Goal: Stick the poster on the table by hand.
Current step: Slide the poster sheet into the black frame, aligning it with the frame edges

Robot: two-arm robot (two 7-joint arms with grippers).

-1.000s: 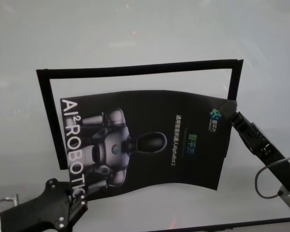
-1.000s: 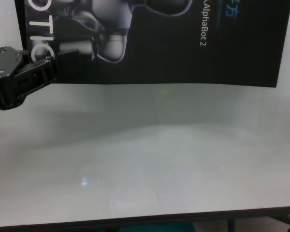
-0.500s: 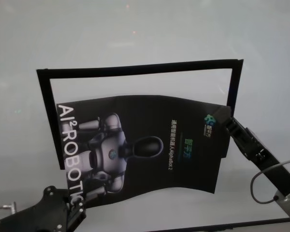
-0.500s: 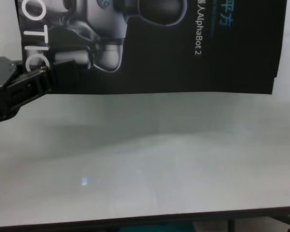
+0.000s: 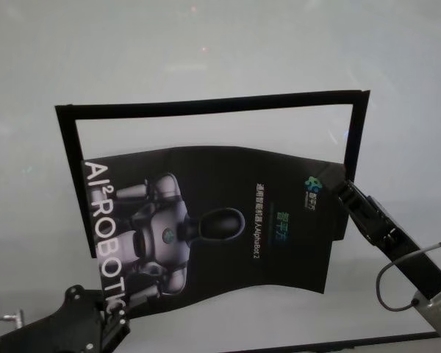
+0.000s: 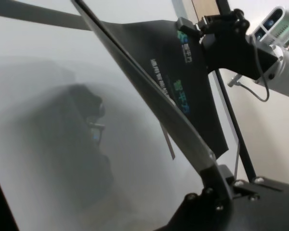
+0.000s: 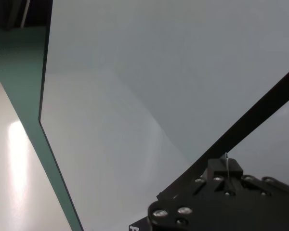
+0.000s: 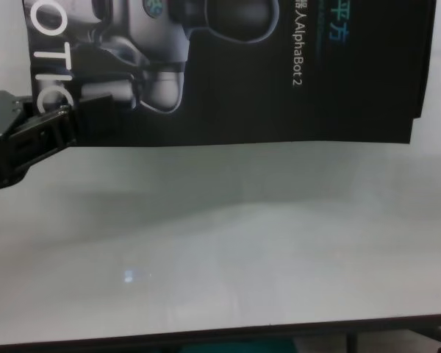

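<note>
Both grippers pinched the poster (image 5: pixel 206 224): the left gripper (image 5: pixel 106 323) its near corner, the right gripper (image 5: pixel 345 195) its far edge. It had slid nearer over the table (image 5: pixel 206 59), half out of the tape frame (image 5: pixel 213 107). So it was not yet stuck down.

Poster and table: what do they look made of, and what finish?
Poster: looks like thin glossy printed paper or film. It bows in a wave between the left hand and the right hand, and sheen shows on the black. Which of the two, I cannot tell.
Table: smooth white, slightly glossy, likely laminate or coated board. It shows soft reflections.
</note>
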